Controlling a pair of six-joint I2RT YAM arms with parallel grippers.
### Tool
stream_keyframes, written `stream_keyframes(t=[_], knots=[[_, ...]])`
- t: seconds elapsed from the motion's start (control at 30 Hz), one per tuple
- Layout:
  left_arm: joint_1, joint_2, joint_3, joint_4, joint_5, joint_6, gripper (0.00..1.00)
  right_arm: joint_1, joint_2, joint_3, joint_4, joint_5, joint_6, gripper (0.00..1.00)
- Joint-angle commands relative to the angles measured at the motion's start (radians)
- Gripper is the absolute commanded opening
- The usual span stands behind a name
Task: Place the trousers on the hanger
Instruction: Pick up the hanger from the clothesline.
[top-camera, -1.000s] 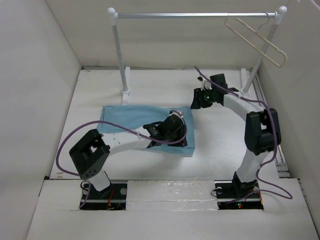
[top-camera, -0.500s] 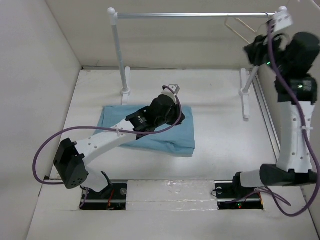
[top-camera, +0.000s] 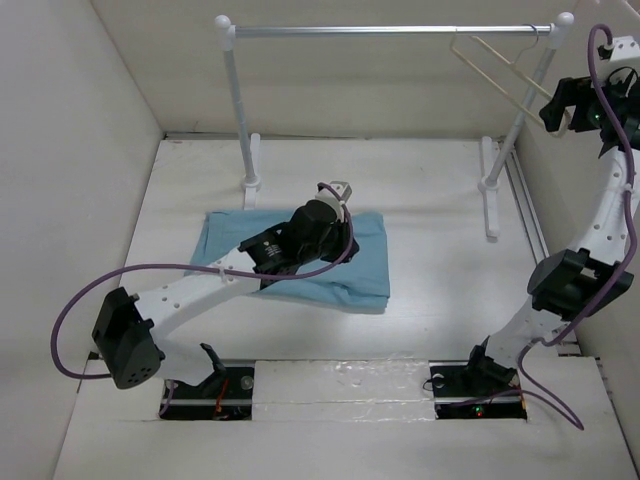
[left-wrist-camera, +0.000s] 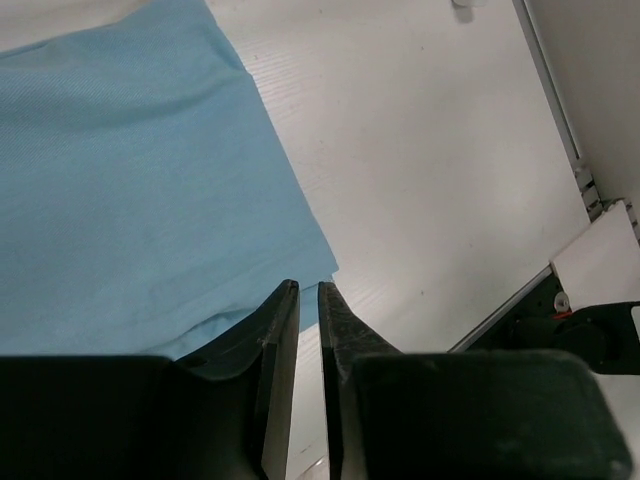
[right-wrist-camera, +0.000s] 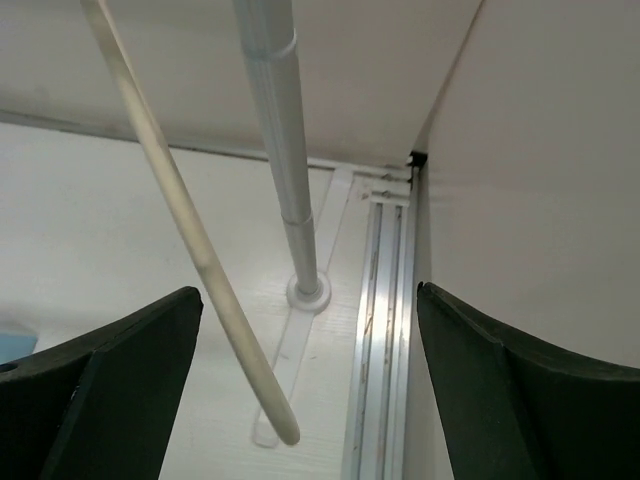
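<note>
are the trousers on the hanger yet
No, the trousers lie flat on the table, while the hanger hangs bare on the rail.

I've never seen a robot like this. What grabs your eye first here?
The sky-blue trousers lie flat mid-table under the left arm, vivid against all the white. At the far right, the right gripper is raised, jaws wide open, close to the pale hanger on the clothes rail.

White walls (top-camera: 80, 150) enclose a white table (top-camera: 440, 230) bearing a clothes rail (top-camera: 390, 31).
</note>
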Motion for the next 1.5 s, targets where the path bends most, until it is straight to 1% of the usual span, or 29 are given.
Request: stream_keyframes(t=[0.0, 0.07, 0.13, 0.2, 0.23, 0.27, 0.33, 0.37, 0.43, 0.47, 0.53, 0.6, 0.63, 0.7, 0.73, 0.77, 0.83, 0.9, 0.93, 0.97, 1.0, 1.13, 1.17, 1.23, 1.27, 1.37, 1.47], knots=[[-0.002, -0.04, -0.023, -0.021, -0.003, 0.028, 0.11, 0.002, -0.031, -0.021, 0.028, -0.104, -0.022, 0.94], [-0.002, -0.042, -0.043, -0.014, 0.006, 0.028, 0.11, 0.002, -0.028, -0.041, 0.04, -0.139, -0.018, 0.93], [-0.002, -0.036, -0.049, -0.006, 0.015, 0.028, 0.11, 0.002, -0.025, -0.067, 0.051, -0.163, -0.007, 0.9], [-0.002, -0.023, -0.048, -0.008, 0.02, 0.028, 0.11, 0.002, -0.044, -0.119, 0.093, -0.218, 0.022, 0.8], [-0.002, -0.02, -0.046, -0.002, 0.021, 0.028, 0.11, 0.002, -0.053, -0.142, 0.112, -0.229, 0.031, 0.71], [-0.002, -0.016, -0.045, 0.002, 0.021, 0.027, 0.11, 0.002, -0.067, -0.168, 0.159, -0.241, 0.042, 0.53], [-0.002, -0.011, -0.045, 0.009, 0.028, 0.027, 0.11, 0.014, -0.114, -0.242, 0.204, -0.232, 0.073, 0.37], [-0.002, -0.005, -0.043, 0.011, 0.029, 0.025, 0.11, 0.023, -0.125, -0.26, 0.228, -0.225, 0.079, 0.21], [-0.002, 0.0, -0.04, 0.014, 0.032, 0.024, 0.11, 0.023, -0.145, -0.282, 0.238, -0.225, 0.084, 0.09], [-0.002, 0.004, -0.038, 0.014, 0.032, 0.022, 0.11, 0.034, -0.154, -0.288, 0.244, -0.216, 0.085, 0.01], [-0.002, 0.01, -0.025, 0.012, 0.029, 0.021, 0.11, 0.049, -0.195, -0.325, 0.273, -0.205, 0.093, 0.0], [-0.002, 0.02, -0.009, 0.009, 0.025, 0.021, 0.12, 0.091, -0.234, -0.352, 0.328, -0.145, 0.108, 0.0], [-0.002, 0.024, 0.015, -0.001, 0.021, 0.024, 0.19, 0.103, -0.266, -0.359, 0.347, -0.124, 0.11, 0.0], [-0.002, 0.041, 0.047, -0.02, 0.008, 0.025, 0.3, 0.131, -0.294, -0.374, 0.364, -0.05, 0.116, 0.0], [-0.002, 0.046, 0.084, -0.038, 0.005, 0.033, 0.39, 0.161, -0.306, -0.377, 0.371, -0.023, 0.116, 0.0], [-0.002, 0.053, 0.106, -0.044, 0.002, 0.038, 0.41, 0.177, -0.332, -0.379, 0.379, 0.04, 0.116, 0.0], [-0.002, 0.058, 0.176, -0.072, -0.014, 0.044, 0.48, 0.213, -0.353, -0.391, 0.382, 0.097, 0.113, 0.0], [0.007, 0.07, 0.231, -0.087, -0.015, 0.058, 0.5, 0.232, -0.387, -0.409, 0.384, 0.16, 0.105, 0.0], [0.007, 0.075, 0.259, -0.104, -0.011, 0.059, 0.54, 0.243, -0.403, -0.424, 0.388, 0.175, 0.104, 0.0], [0.007, 0.091, 0.341, -0.116, 0.0, 0.064, 0.57, 0.264, -0.428, -0.463, 0.42, 0.218, 0.099, 0.0], [0.007, 0.092, 0.342, -0.117, 0.009, 0.064, 0.57, 0.264, -0.439, -0.463, 0.42, 0.219, 0.098, 0.0], [0.007, 0.131, 0.501, -0.152, 0.041, 0.048, 0.59, 0.298, -0.468, -0.544, 0.387, 0.252, 0.098, 0.0], [0.007, 0.147, 0.527, -0.155, 0.076, 0.045, 0.59, 0.31, -0.482, -0.569, 0.393, 0.277, 0.098, 0.0], [0.007, 0.159, 0.587, -0.15, 0.103, 0.036, 0.59, 0.321, -0.524, -0.633, 0.428, 0.288, 0.097, 0.0], [0.007, 0.173, 0.606, -0.149, 0.112, 0.035, 0.59, 0.321, -0.533, -0.68, 0.455, 0.289, 0.099, 0.0], [0.007, 0.205, 0.664, -0.14, 0.144, 0.025, 0.59, 0.341, -0.554, -0.749, 0.512, 0.303, 0.096, 0.0], [0.028, 0.24, 0.705, -0.126, 0.178, -0.002, 0.59, 0.37, -0.574, -0.768, 0.489, 0.335, 0.094, 0.0]])
